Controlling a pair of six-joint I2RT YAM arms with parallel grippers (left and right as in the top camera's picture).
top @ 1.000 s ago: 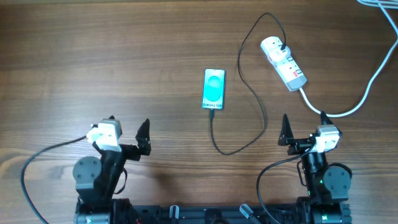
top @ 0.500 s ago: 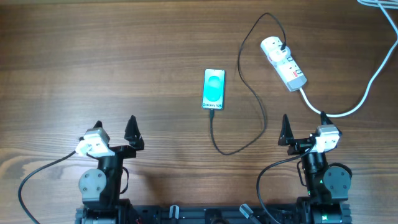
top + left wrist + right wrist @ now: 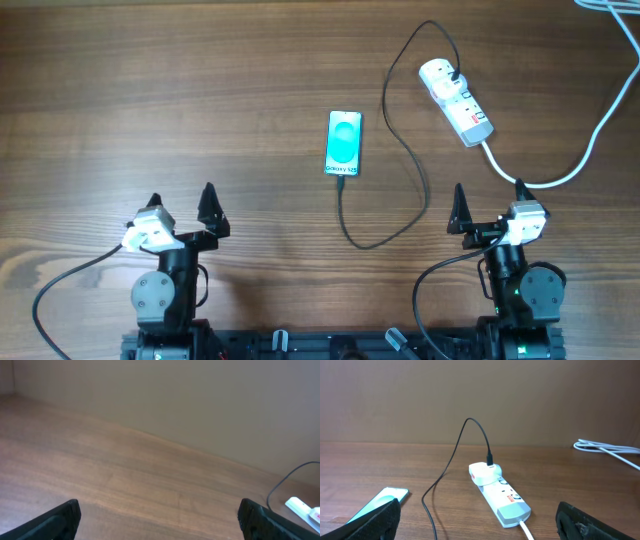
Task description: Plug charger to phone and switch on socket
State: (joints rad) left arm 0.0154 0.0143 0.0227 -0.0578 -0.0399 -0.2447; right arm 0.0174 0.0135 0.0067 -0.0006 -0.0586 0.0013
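Phone [image 3: 343,143], seen from overhead, lies mid-table with the charger [image 3: 426,190] tip touching its near edge, seemingly plugged in, so pressing the switch on the socket [image 3: 456,100], far right, looks next. Left wrist view: left gripper [image 3: 159,510] spread wide, empty. Right wrist view: right gripper [image 3: 477,510] equally wide, empty, faces the socket from well back; no containers visible.

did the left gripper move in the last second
Yes. In the overhead view the left gripper has swung to the left, ending farther from the phone, which has not moved.
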